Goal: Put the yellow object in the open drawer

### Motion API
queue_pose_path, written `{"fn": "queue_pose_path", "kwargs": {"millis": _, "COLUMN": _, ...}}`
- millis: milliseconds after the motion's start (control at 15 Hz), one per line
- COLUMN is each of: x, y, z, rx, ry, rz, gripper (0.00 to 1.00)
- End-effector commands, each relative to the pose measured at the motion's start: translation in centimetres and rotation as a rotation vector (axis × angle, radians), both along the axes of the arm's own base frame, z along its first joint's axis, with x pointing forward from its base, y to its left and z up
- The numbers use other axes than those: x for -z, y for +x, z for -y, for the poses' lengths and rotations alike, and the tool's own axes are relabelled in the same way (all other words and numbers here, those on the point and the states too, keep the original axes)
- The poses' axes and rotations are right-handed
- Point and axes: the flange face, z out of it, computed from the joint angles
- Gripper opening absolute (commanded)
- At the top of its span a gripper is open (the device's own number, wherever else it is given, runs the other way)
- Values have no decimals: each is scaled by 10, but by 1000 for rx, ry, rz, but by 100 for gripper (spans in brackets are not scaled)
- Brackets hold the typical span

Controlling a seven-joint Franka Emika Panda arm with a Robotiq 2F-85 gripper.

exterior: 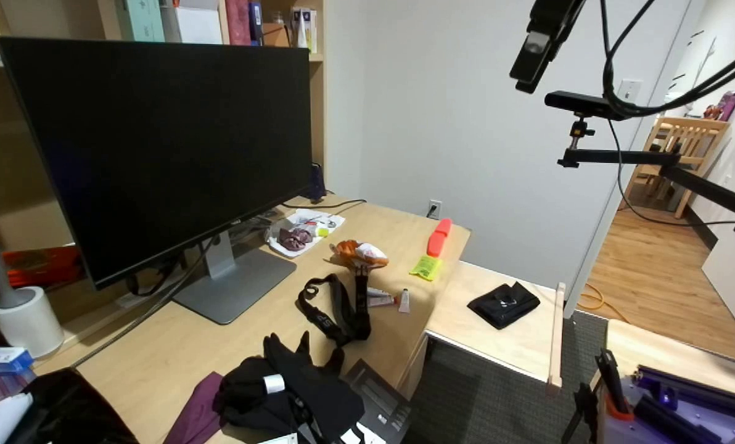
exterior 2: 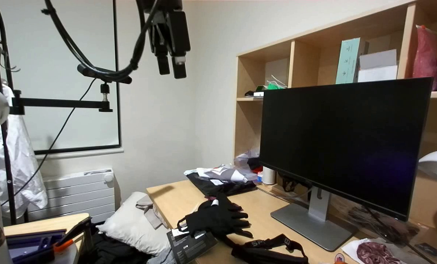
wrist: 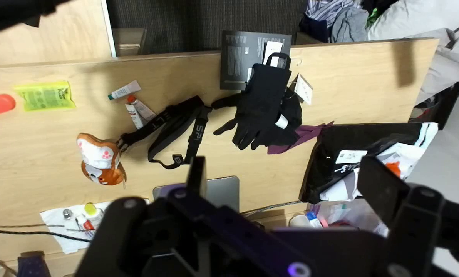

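The yellow object is a small yellow-green packet lying flat on the desk near its edge. It also shows at the left of the wrist view. The open drawer sticks out from the desk beside it, with a flat black object in it. Part of the drawer shows at the top left of the wrist view. My gripper is open and empty, its fingers wide apart. It hangs high above the desk in both exterior views, well away from the packet.
A red-orange object lies next to the packet. An orange and white plush, small tubes, a black strap and black gloves lie on the desk. A large monitor stands at the back.
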Motion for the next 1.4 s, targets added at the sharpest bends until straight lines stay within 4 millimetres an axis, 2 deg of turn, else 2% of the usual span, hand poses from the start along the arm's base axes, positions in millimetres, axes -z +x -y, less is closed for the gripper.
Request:
{"fn": "queue_pose_path", "kwargs": {"millis": 0, "x": 6, "y": 2, "z": 2, "rx": 6, "ry": 10, "rz": 26, "gripper": 100}}
{"fn": "queue_pose_path", "kwargs": {"millis": 67, "x": 13, "y": 7, "z": 4, "rx": 10, "ry": 14, "rz": 43, "gripper": 100}}
{"fn": "queue_pose_path", "kwargs": {"millis": 200, "x": 41, "y": 27, "z": 13, "rx": 46, "ry": 6, "rz": 114, "gripper": 100}}
{"fn": "queue_pose_path", "kwargs": {"millis": 533, "x": 154, "y": 66, "z": 44, "rx": 134, "ry": -31, "rz": 43, "gripper": 100}}
{"fn": "queue_pose_path", "kwargs": {"millis": 667, "x": 190, "y": 82, "z": 56, "rx": 164, "ry": -66, "rz": 11, "gripper": 100}}
{"fn": "queue_pose_path", "kwargs": {"millis": 800, "x": 213, "y": 101, "z": 65, "rx": 187, "ry": -85, "rz": -6, "gripper": 100}}
{"fn": "queue_pose_path", "kwargs": {"millis": 1133, "x": 250, "y": 146, "z": 76, "rx": 209, "ry": -148, "rz": -7, "gripper": 100}}
{"fn": "queue_pose_path", "kwargs": {"millis": 1333, "x": 280, "y": 174, "z": 90, "rx": 248, "ry": -191, "rz": -26, "gripper": 100}}
